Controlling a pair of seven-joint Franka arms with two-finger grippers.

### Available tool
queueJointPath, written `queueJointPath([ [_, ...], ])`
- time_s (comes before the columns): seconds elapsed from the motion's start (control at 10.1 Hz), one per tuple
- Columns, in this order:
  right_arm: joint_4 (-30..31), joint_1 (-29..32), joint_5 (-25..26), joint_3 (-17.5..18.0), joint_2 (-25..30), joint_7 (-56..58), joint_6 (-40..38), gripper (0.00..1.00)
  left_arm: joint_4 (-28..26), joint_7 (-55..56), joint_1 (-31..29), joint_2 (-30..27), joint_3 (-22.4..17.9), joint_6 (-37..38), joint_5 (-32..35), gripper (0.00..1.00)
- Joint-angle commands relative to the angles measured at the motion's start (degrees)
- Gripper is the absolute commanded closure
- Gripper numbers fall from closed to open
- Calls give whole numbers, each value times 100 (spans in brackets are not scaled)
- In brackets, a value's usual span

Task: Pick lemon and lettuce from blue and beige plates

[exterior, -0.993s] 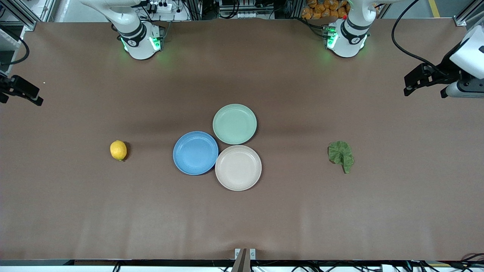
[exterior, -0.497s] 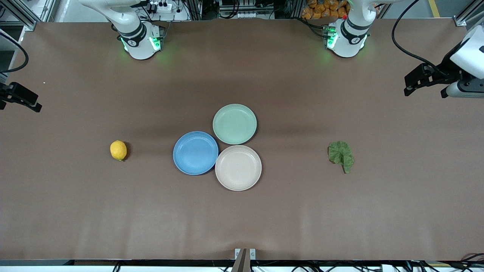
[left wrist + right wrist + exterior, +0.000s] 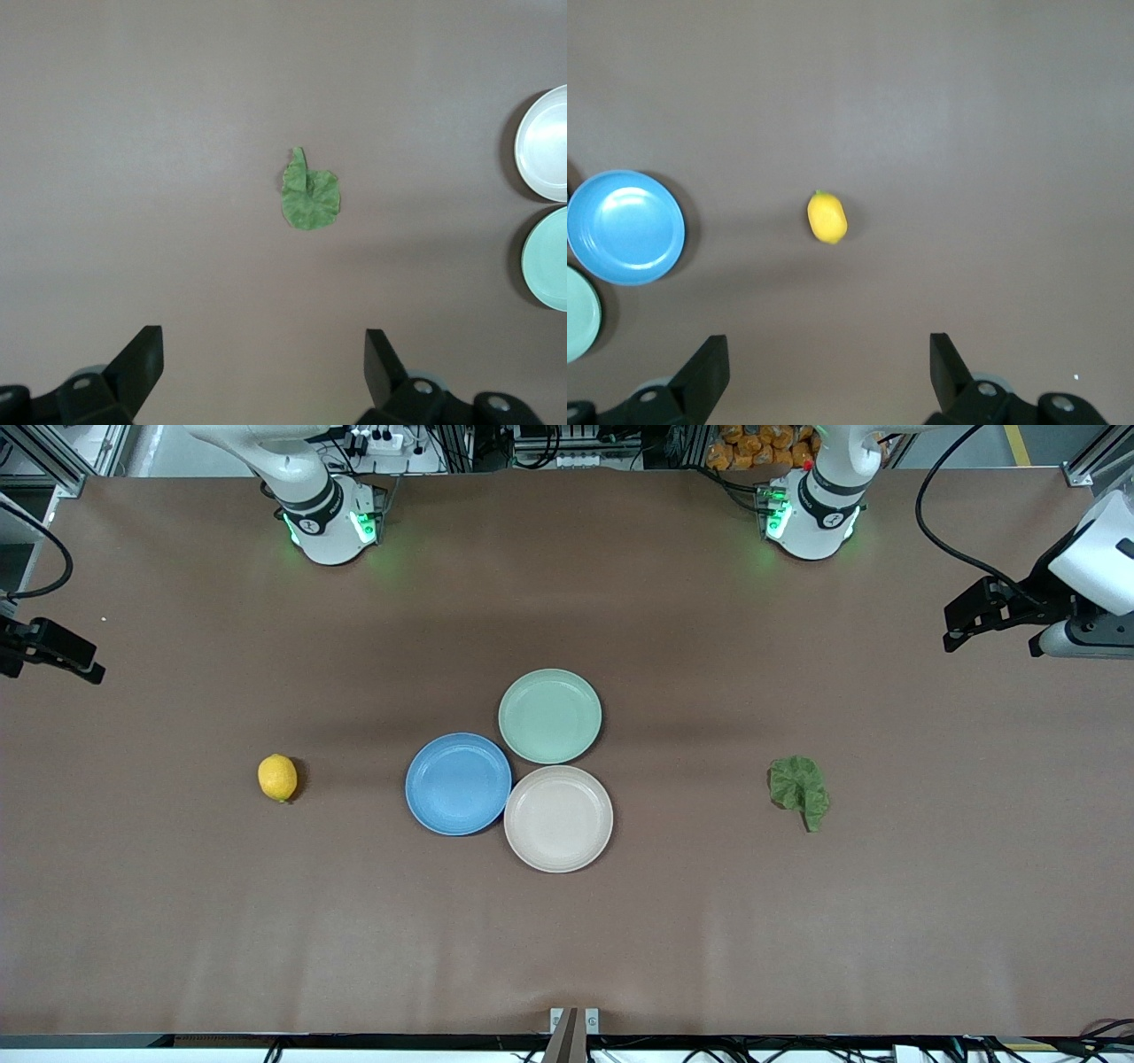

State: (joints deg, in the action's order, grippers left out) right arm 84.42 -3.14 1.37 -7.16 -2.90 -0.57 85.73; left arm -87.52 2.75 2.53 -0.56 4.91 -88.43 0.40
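Note:
The lemon (image 3: 277, 778) (image 3: 827, 218) lies on the bare table toward the right arm's end, beside the blue plate (image 3: 458, 784) (image 3: 625, 227). The lettuce (image 3: 800, 788) (image 3: 310, 193) lies flat on the table toward the left arm's end, apart from the beige plate (image 3: 558, 818) (image 3: 545, 142). Both plates hold nothing. My right gripper (image 3: 53, 657) (image 3: 829, 359) hangs open high over the table's end, with the lemon below it. My left gripper (image 3: 990, 645) (image 3: 264, 354) hangs open high over the other end, with the lettuce below it.
A pale mint-green plate (image 3: 549, 716) (image 3: 547, 258) touches the blue and beige plates, farther from the front camera than both. The brown table (image 3: 567, 939) stretches wide around them. The arm bases (image 3: 330, 522) stand along the table's edge farthest from the front camera.
Both grippers have drifted only slightly at their ends of the table. The lemon, lettuce and plates have not moved.

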Motion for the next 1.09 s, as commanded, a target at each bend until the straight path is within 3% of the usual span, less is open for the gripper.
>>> queueJointPath([
  [0.0, -189, -63, 4, -22, -62, -83, -294, 0, 121, 15, -59, 38, 63, 124, 39, 0],
  [0.2, -242, -72, -14, 4, -62, -109, -268, 0, 112, 23, -42, 47, 63, 159, 39, 0],
  [0.4, -268, -81, -336, -40, -62, -110, -259, 0, 121, 23, -51, 47, 63, 159, 39, 0],
  [0.99, -268, -81, -277, -49, -53, -110, -241, 0, 121, 15, -51, 47, 63, 150, 30, 0],
])
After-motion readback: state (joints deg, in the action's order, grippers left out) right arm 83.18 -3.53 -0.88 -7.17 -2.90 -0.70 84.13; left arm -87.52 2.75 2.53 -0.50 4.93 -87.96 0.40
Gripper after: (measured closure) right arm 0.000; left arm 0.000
